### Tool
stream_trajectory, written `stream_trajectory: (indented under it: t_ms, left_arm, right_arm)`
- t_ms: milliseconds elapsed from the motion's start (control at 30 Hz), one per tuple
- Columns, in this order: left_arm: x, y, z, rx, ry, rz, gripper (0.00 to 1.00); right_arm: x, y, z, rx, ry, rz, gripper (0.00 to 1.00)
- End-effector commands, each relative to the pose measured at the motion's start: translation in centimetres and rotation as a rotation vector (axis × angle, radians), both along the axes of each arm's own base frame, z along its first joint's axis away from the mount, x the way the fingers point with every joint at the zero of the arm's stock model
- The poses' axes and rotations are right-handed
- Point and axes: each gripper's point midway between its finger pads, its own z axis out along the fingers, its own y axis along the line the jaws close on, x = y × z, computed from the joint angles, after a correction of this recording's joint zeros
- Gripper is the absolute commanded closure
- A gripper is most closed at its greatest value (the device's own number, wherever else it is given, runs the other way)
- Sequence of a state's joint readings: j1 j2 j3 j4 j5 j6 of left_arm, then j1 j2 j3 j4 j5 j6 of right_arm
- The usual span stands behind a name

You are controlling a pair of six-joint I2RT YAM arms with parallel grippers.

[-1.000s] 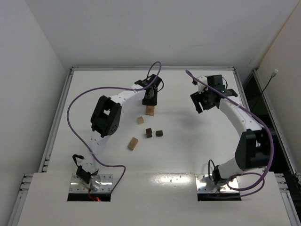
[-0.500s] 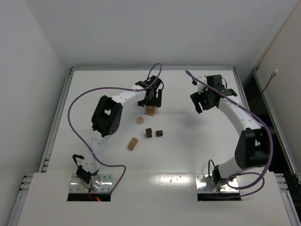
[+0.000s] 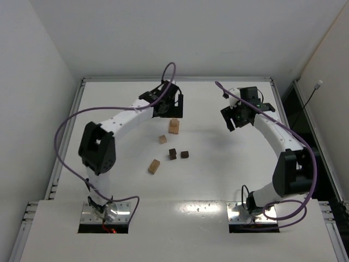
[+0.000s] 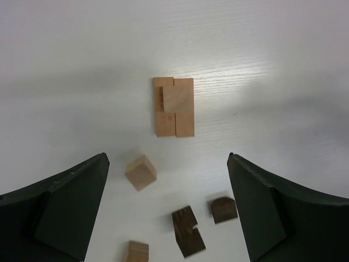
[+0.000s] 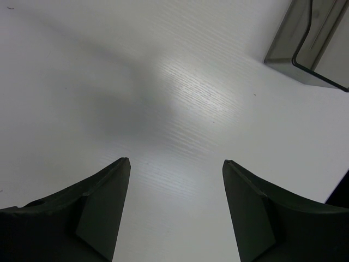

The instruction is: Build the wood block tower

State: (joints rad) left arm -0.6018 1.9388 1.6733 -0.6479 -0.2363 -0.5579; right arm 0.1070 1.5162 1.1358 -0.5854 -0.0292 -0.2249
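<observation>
The wood block tower [image 3: 174, 126] is a low stack of light tan blocks on the white table; from above it shows in the left wrist view as the tower [image 4: 174, 106], with one tan block lying across two others. My left gripper [image 3: 174, 112] hangs just behind and above it, open and empty [image 4: 167, 158]. Loose on the table are a tan cube [image 4: 140, 172], two dark brown blocks [image 4: 188, 232] [image 4: 223, 209] and another tan block [image 4: 136, 252]. My right gripper [image 3: 233, 121] is open over bare table [image 5: 176, 161], far right of the blocks.
In the top view the loose blocks lie in front of the tower: a tan cube [image 3: 162, 139], dark blocks [image 3: 172, 154] [image 3: 185, 154] and a tan block [image 3: 154, 166]. A dark translucent tray [image 5: 305, 43] stands beyond the right gripper.
The left gripper opened, let go of the tan block on the stack, and drew up and back from it. Its elbow swung left. The right arm stayed still.
</observation>
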Motion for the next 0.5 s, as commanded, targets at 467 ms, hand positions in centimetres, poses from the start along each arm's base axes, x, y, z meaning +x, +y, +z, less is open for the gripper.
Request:
stream_trajectory:
  t_ms: [467]
  left_arm:
    - [-8.2, 3.6, -1.8, 0.041, 0.128, -0.508, 0.2]
  right_arm:
    - [0.0, -1.2, 3.7, 0.013, -0.112, -0.007, 0.34]
